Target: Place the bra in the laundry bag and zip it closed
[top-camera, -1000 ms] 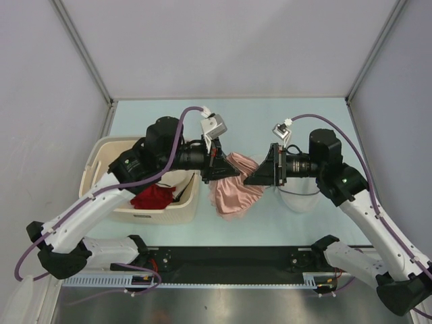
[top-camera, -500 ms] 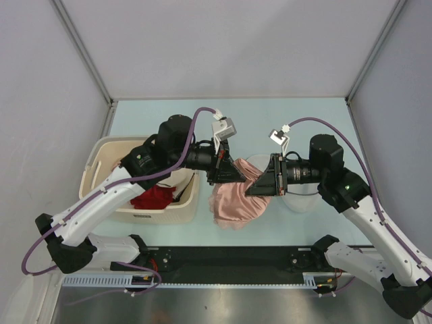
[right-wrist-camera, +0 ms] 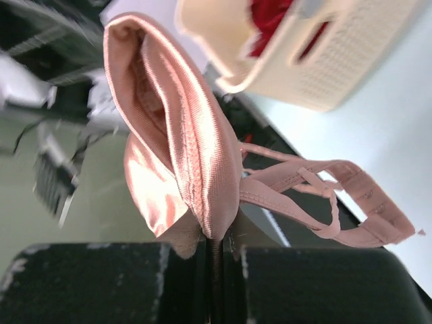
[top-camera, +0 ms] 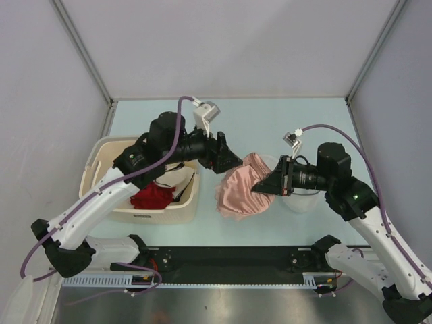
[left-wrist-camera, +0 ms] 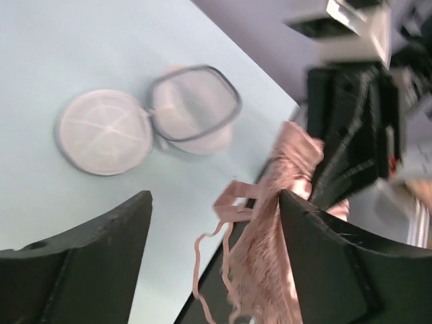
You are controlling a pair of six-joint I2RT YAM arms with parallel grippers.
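From above, your right end effector (top-camera: 262,187) is clamped on one edge of the bra (top-camera: 237,196), which hangs bunched over the middle of the counter (top-camera: 304,121). The left end effector (top-camera: 229,160) stands apart just beside it, holding nothing. The laundry bag (top-camera: 298,201) lies mostly hidden under the right arm, toward the counter's right edge, so a blind swing there could, I judge, knock it or push it shut. The basket (top-camera: 101,152) crowds the left edge, but the far half of the counter gives you room to reposition. In the left wrist view the bag lies open, its lid (left-wrist-camera: 104,131) resting beside the mouth with bare counter around both. The straps (left-wrist-camera: 216,229) dangle low and could catch on the zip rim or land outside it. In the right wrist view the pads (right-wrist-camera: 101,283) pinch only a thin fold of the cup, so a quick move might let the slick fabric slip out, and the free straps could snag on the basket nearby.
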